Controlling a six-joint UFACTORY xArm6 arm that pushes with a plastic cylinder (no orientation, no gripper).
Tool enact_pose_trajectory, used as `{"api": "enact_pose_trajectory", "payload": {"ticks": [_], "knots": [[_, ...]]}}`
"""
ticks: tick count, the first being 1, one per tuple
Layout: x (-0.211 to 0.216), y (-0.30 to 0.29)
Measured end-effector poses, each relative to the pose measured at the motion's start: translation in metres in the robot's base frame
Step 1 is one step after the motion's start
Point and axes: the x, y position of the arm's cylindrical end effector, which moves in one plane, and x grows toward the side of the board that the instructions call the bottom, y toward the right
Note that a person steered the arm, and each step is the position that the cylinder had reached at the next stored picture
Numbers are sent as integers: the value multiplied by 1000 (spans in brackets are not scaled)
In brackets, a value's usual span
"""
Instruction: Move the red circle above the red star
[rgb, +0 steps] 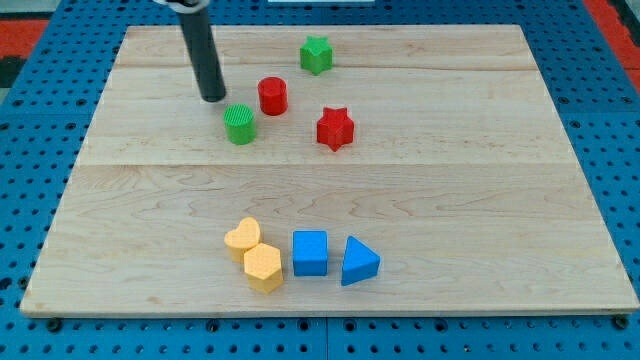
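The red circle (272, 96) stands on the wooden board (480, 180), up and to the left of the red star (335, 129). My tip (213, 99) rests on the board to the left of the red circle, with a gap between them. It is just above and left of the green circle (240, 124). The rod rises from the tip toward the view's top.
A green star (316, 54) sits near the view's top, right of the red circle. At the view's bottom lie a yellow heart (243, 238), a yellow hexagon (264, 267), a blue cube (310, 252) and a blue triangle (358, 262).
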Motion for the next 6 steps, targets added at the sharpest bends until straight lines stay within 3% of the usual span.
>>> {"api": "enact_pose_trajectory", "payload": {"ticks": [1, 3, 5, 6], "knots": [[6, 75], [-8, 38], [-6, 125], [-2, 80]]}}
